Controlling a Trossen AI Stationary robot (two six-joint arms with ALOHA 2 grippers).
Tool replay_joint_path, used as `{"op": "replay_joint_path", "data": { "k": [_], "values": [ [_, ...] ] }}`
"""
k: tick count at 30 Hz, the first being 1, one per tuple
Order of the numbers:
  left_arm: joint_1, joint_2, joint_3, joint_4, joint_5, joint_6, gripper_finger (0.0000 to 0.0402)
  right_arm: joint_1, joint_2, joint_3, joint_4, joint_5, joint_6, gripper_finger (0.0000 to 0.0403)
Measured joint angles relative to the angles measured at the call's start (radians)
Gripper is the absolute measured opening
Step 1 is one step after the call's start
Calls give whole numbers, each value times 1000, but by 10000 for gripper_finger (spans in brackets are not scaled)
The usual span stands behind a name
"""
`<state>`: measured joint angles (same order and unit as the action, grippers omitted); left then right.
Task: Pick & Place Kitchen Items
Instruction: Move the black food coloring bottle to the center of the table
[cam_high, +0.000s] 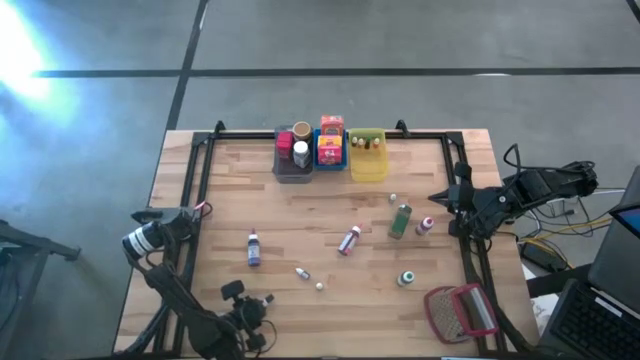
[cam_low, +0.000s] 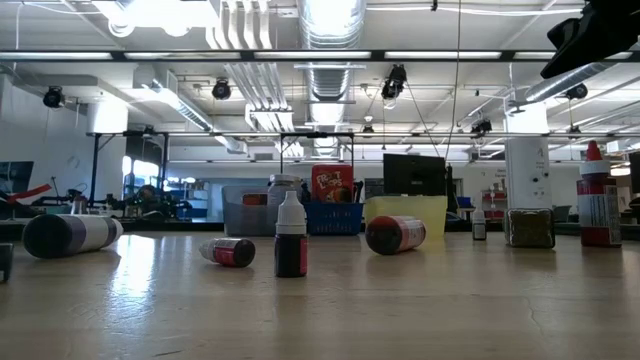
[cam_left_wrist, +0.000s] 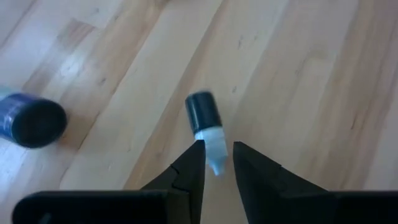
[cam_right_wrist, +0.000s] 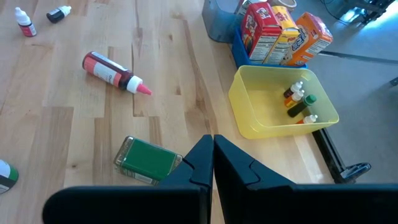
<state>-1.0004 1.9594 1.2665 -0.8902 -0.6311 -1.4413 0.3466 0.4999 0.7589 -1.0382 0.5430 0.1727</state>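
My left gripper (cam_left_wrist: 217, 155) is near the table's near left corner (cam_high: 255, 305), part open at a small black bottle (cam_left_wrist: 204, 112) with a white cap. A blue-purple bottle (cam_high: 253, 248) lies on its side beyond it. A red bottle (cam_high: 349, 240), a green bottle (cam_high: 401, 220) and two tiny bottles (cam_high: 302, 272) (cam_high: 320, 286) are spread over the middle of the table. My right gripper (cam_right_wrist: 212, 152) waits shut above the table's right edge (cam_high: 437, 198), touching nothing. My left gripper has the small bottle's white cap (cam_left_wrist: 212, 146) between its two parted fingers, at their free ends. The fingers slant down and lie along the bottle, whose black bottom end (cam_left_wrist: 200, 102) juts forward past them. It lies on the table.
A grey bin (cam_high: 292, 160), a blue bin (cam_high: 331, 152) with boxes and a yellow bin (cam_high: 368, 160) with tiny bottles stand in a row at the far edge. A red-framed mesh object (cam_high: 460, 312) lies at the near right corner. Black rails (cam_high: 190, 200) border the table.
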Motion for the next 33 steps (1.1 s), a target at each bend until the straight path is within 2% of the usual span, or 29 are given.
{"op": "replay_joint_path", "data": {
  "k": [7, 22, 33],
  "values": [
    [0, 0, 4, 6, -15, -12, 89, 0, 0, 0, 0, 0, 0, 8],
    [5, -1, -45, -1, -15, -221, 90, 0, 0, 0, 0, 0, 0, 8],
    [5, -2, -46, 3, -14, -228, 90, 0, 0, 0, 0, 0, 0, 8]
  ]
}}
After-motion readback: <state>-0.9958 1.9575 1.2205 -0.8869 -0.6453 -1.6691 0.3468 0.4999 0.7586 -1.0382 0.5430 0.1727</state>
